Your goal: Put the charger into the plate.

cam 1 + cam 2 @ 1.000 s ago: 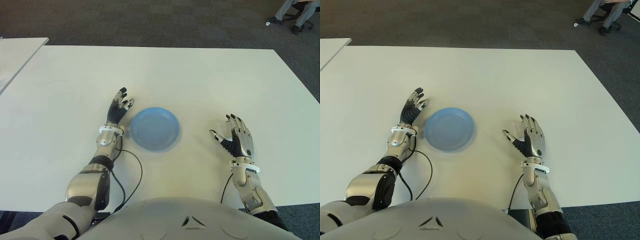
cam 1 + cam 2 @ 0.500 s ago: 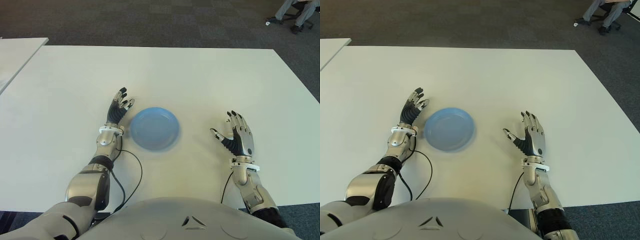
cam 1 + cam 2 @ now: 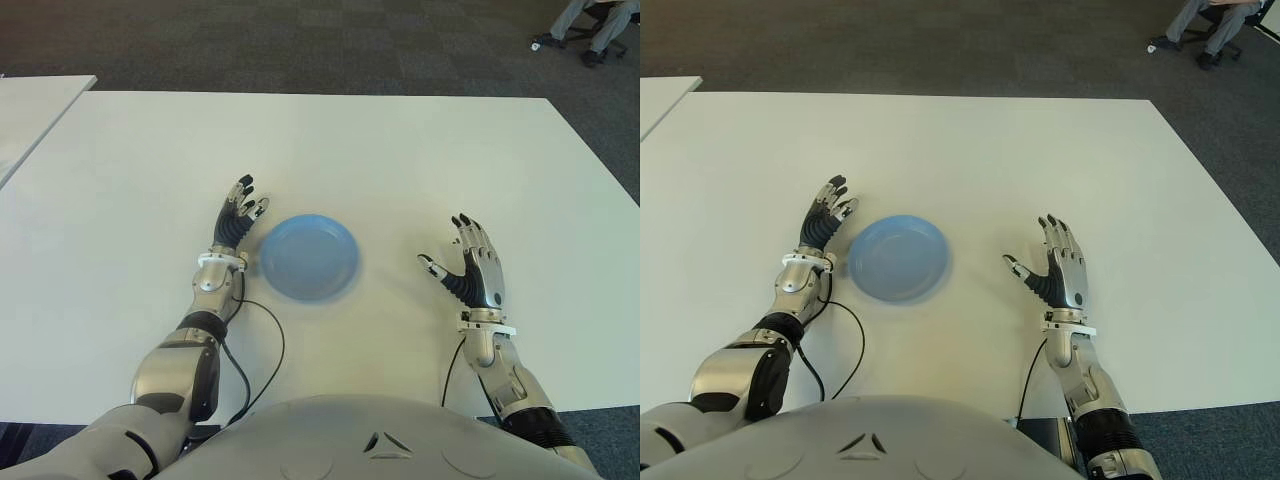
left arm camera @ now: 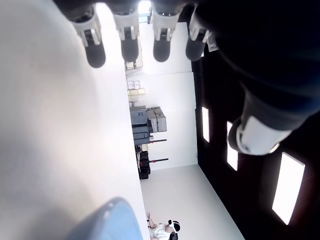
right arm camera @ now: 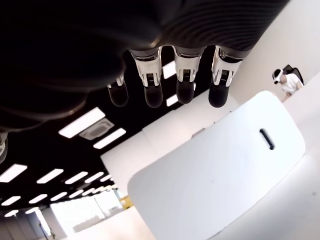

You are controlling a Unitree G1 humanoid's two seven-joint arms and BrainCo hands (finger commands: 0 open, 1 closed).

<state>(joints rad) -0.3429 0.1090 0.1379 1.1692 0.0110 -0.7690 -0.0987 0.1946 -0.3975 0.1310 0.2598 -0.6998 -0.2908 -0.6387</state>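
A blue plate (image 3: 308, 257) sits on a white table (image 3: 400, 150). Left hand (image 3: 238, 215) just left of it, right hand (image 3: 474, 270) well right, both open, empty. White charger visible at the right hand; getting it to the plate is the aim.

Silver metal arms, grey torso shell. Left hand (image 3: 238, 218) and right hand (image 3: 477, 275): silver plates, black ribbed joints, black-tipped fingers (image 3: 246, 183). Black cables along both forearms.

Left robot hand (image 3: 238, 218) and right robot hand (image 3: 476, 274), fingers spread.
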